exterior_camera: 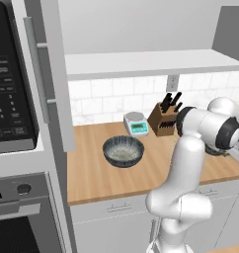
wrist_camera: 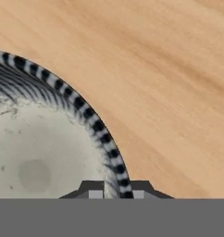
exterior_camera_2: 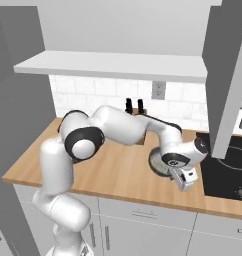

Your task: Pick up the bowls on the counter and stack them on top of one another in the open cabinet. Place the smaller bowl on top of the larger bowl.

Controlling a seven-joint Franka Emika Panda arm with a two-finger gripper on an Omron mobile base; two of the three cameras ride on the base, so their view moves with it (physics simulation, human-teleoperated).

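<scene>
The end effector (wrist_camera: 115,193) pinches one bowl's (wrist_camera: 44,152) rim; a second bowl (exterior_camera: 123,151) sits apart.

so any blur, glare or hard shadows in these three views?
Left base view: flat even light, a faint shadow around the bowl, no glare. Right base view: soft shade under the arm on the counter, edges slightly soft. Hand view: the end effector is shut on the bowl rim; rim stripes look crisp, wood grain smeared.
</scene>
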